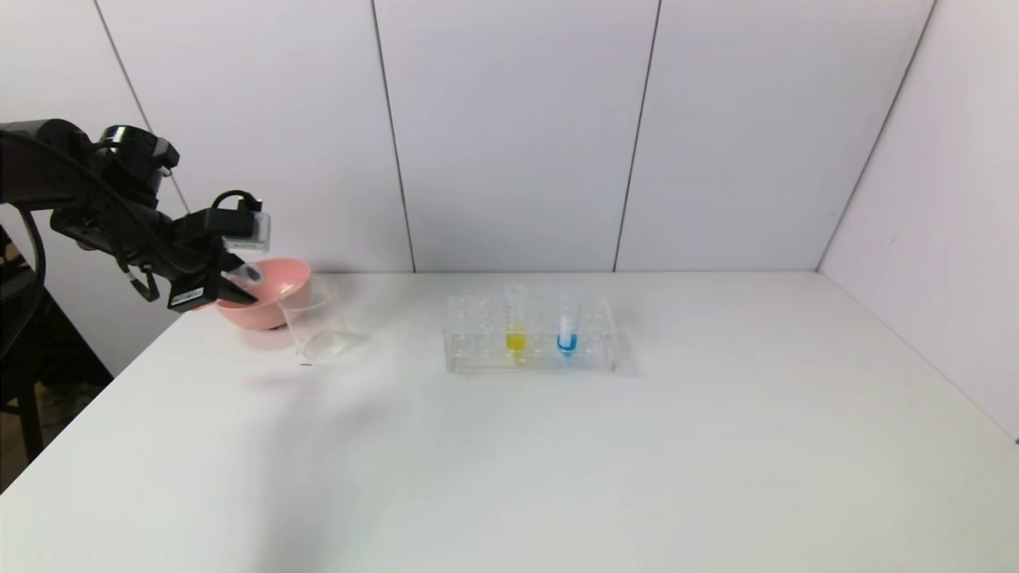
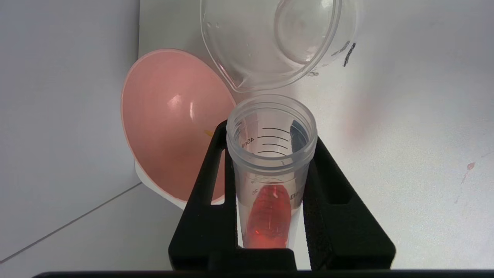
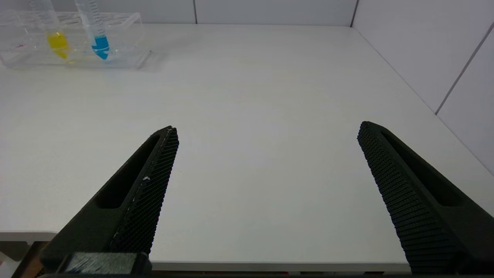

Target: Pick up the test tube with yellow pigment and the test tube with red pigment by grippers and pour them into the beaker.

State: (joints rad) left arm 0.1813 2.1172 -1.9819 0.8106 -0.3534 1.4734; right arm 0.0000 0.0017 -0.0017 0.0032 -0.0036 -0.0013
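Red-pigment test tube [image 2: 271, 170] pinched between the fingers [image 2: 210, 181] of the left gripper [image 1: 239, 288], closed tight on its sides, held tilted at far left of the desk [image 1: 509, 461]. Mouth open, red liquid pooled at the tip near the palm.

Risk, left to right: pink bowl [image 1: 275, 296] sits just behind the beaker [image 1: 318, 322], touching or nearly so. In the left wrist view the tube mouth lines up near the beaker's spout edge with the bowl rim close beside it; a pour begun from here could run into the bowl or onto the desk if the mouth is not over the beaker opening. Smooth tube could twist in the grip as it tips.

Rack [image 1: 529, 334] at centre holds the yellow-pigment test tube [image 1: 516, 322] and a blue-tipped tube [image 1: 568, 322], both upright.

Right gripper [image 3: 266, 135]: fingers spread wide, empty, low over the right side of the desk.

Hard to make out: from the head view the held tube is mostly masked by the gripper; beaker walls barely show; right arm outside the head view.
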